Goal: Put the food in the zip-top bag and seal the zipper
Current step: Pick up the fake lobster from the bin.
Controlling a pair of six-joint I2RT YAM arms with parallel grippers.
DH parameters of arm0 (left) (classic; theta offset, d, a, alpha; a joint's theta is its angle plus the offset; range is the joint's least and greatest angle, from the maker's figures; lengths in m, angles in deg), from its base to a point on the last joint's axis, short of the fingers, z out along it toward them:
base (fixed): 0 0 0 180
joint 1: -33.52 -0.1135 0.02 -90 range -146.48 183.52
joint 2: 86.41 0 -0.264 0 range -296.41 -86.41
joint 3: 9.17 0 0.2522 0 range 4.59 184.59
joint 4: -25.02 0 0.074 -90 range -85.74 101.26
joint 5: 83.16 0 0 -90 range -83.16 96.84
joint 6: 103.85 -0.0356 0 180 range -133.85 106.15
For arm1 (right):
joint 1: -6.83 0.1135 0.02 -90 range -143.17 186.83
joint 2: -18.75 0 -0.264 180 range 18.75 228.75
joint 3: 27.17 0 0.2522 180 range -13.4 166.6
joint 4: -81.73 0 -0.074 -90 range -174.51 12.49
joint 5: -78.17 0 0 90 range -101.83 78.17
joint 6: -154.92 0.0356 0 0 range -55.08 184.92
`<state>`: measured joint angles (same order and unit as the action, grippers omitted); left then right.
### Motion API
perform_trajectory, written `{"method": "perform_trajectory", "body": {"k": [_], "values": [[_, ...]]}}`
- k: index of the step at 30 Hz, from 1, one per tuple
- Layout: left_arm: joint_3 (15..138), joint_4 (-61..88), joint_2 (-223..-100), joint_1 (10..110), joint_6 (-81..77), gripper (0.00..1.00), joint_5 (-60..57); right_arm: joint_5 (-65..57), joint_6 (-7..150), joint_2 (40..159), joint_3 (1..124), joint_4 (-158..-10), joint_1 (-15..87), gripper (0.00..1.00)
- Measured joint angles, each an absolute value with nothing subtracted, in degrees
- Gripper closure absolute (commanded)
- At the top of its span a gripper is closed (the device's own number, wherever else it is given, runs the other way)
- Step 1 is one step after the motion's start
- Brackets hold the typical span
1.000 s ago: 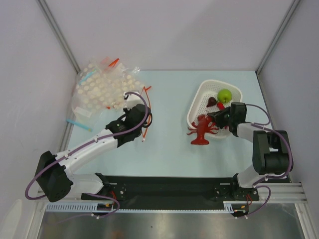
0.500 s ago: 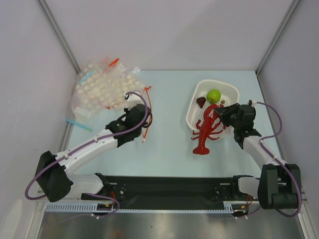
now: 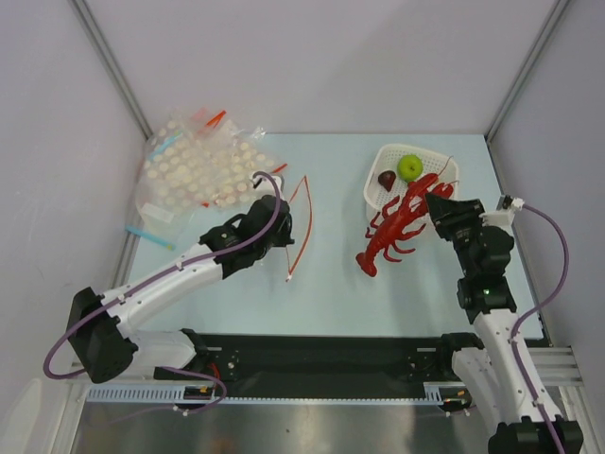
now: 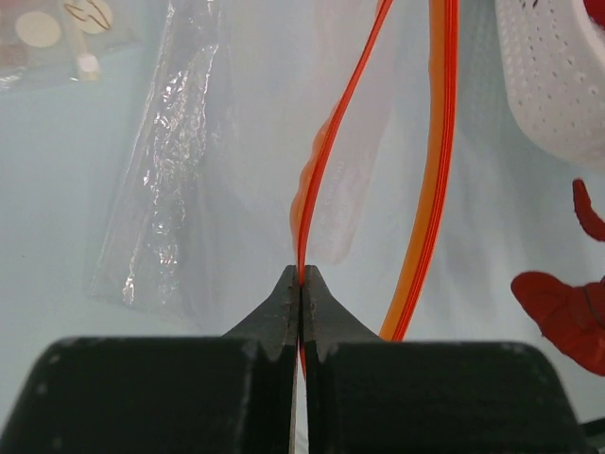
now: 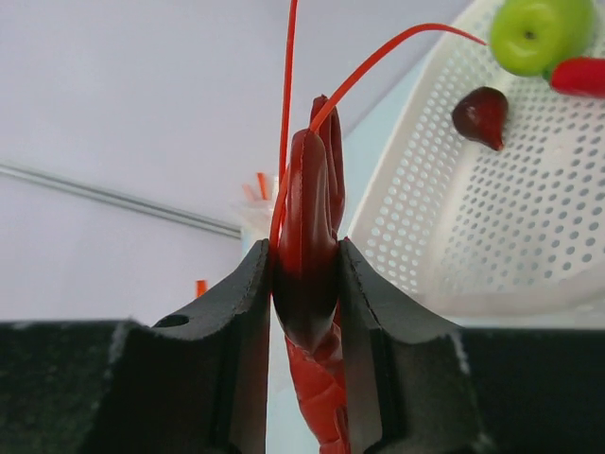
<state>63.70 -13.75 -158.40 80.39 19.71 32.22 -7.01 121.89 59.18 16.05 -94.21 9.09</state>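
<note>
The lobster (image 3: 402, 232) hangs in the air across the near part of the basket (image 3: 371, 194), tail slanting down over the table. The right gripper (image 3: 437, 203) has it clamped by the head end, the jaws pressed on both sides of the red shell in the right wrist view (image 5: 304, 222). Holding it by one end probably leaves the long body free to go into the bag tail first.

The bag (image 4: 180, 189) lies toward the left, near the pile of dotted bags (image 3: 194, 170). The left gripper (image 4: 301, 276) is pressed together on one lip of the zipper (image 4: 345, 113). The other lip bows away from it, so the mouth seems to be held apart to receive the lobster.

A second ago the lobster lay low at the basket's near edge with the right arm folded beside it. Now it is raised and the arm is stretched up. The green fruit (image 3: 409, 167) sits elsewhere in the basket. The red strip has swung out toward the middle, bowed wider.
</note>
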Motion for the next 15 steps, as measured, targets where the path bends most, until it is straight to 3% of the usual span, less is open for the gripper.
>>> {"method": "perform_trajectory", "body": {"k": [7,15], "values": [[64.21,-14.93,-158.12,81.46,19.84,1.0,27.33,-9.68,121.22,53.23,15.74,-93.46,12.24,1.0],[64.21,-14.98,-157.44,81.79,19.82,1.0,27.02,-9.39,123.18,60.14,14.28,-93.59,13.24,1.0]]}}
